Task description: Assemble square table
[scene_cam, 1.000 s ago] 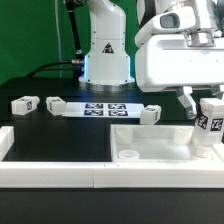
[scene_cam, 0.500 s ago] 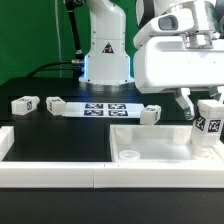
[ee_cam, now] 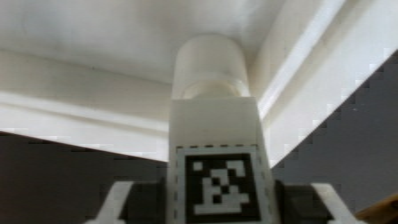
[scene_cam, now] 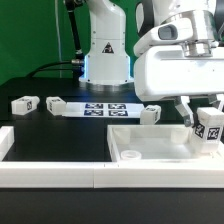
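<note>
Three loose leg blocks (scene_cam: 25, 103) on dark table (scene_cam: 60, 128): two at exterior view's left of marker board (scene_cam: 105, 108), one at its right, just behind square tabletop (scene_cam: 150, 143). Fourth leg (scene_cam: 211, 127) pinched tight in gripper (scene_cam: 205, 115), standing in socket at tabletop's right front corner, tag facing camera.

black work surface (scene_cam: 70, 128) is left free between marker board (scene_cam: 105, 108) and front rail (scene_cam: 50, 172). square tabletop (scene_cam: 160, 140) interior is open on the exterior view's left; its right end is taken by gripper (scene_cam: 205, 112) clamped on leg (scene_cam: 212, 126). far rim is crowded by loose leg (scene_cam: 150, 113).
</note>
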`<state>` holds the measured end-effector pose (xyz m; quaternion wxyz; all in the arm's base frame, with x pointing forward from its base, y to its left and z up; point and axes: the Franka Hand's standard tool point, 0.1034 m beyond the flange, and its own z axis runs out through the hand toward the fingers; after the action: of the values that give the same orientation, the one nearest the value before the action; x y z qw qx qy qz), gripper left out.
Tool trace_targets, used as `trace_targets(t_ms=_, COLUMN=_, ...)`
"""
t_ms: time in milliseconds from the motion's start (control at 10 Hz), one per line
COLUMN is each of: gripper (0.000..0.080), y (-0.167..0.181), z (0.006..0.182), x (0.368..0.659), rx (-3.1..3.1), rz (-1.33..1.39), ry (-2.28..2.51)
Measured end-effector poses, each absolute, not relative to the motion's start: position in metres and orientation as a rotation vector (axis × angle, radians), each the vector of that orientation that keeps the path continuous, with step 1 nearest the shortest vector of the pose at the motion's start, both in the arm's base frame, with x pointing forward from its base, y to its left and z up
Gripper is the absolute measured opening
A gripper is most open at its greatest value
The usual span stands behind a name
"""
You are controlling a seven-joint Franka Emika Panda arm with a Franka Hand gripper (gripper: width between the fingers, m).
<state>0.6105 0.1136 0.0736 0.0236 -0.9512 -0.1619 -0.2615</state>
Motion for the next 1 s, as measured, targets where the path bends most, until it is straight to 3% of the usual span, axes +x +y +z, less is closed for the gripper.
trace_targets(t_ms=400, gripper=0.0290, y=0.1161, z=0.0736, x=0.6089, rx=-2.941, rz=-0.828, ry=-0.494)
trace_targets(t_ms=600, gripper=0.0539, y=0.1161, z=0.0735, x=0.6089, rx=-2.941, rz=-0.828, ry=-0.494)
trace_targets(t_ms=700, gripper=0.0615, y=0.1161, z=0.0735, x=0.6089, rx=-2.941, rz=-0.828, ry=-0.494)
trace_targets(t_ms=1000, gripper=0.0648, y=0.1161, z=0.0735, x=0.6088, rx=-2.941, rz=-0.828, ry=-0.494)
